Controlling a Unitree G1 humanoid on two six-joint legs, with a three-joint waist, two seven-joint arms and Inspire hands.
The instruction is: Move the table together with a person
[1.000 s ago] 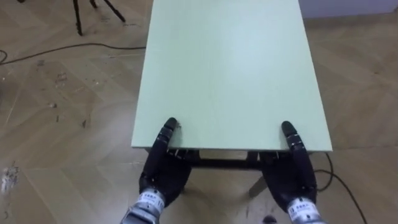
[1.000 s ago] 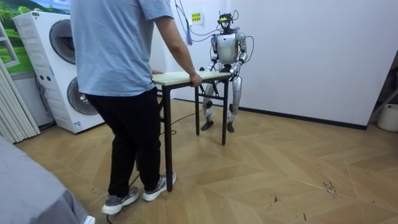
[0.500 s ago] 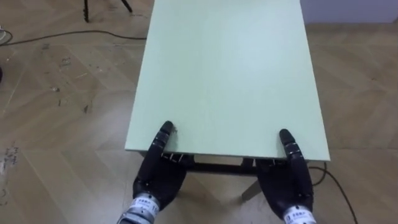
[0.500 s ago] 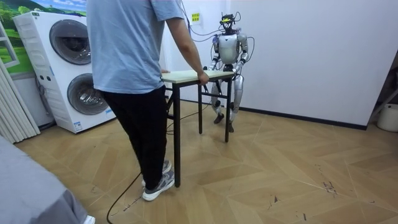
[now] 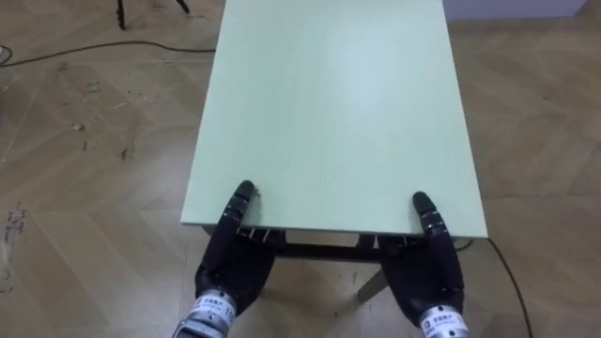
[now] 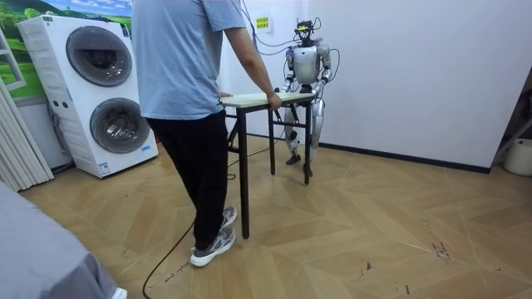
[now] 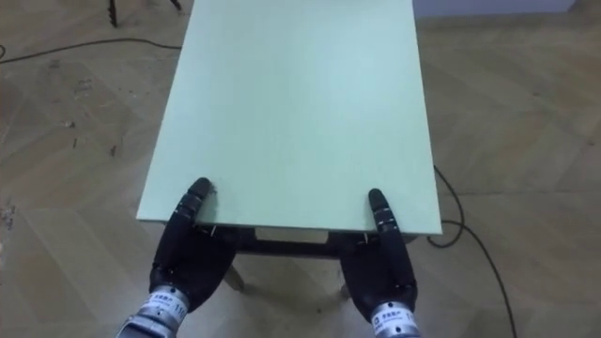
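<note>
A pale green table [image 5: 329, 113] stretches away from me, and I stand at its near short end. My left hand [image 5: 235, 258] grips the near edge at the left corner, thumb on top and palm below. At the right corner my right hand [image 5: 427, 268] holds the same edge in the same way. Both hands' fingers are hidden beneath the top. In the room view a person [image 6: 187, 75] in a light blue shirt stands at the far end of the table [image 6: 258, 99], with one of their hands [image 6: 273, 102] on its edge.
Two stacked washing machines [image 6: 100, 91] stand by the wall at the room view's left. A white wall is close behind me. A dark cable [image 5: 94, 52] and a tripod leg [image 5: 120, 11] lie on the wooden floor left of the table. A white bin [image 6: 519, 156] sits at the far right.
The person has stepped towards me and the table has moved to the room view's right, nearer the wall. I have stepped back with it. Both hands keep their hold.
</note>
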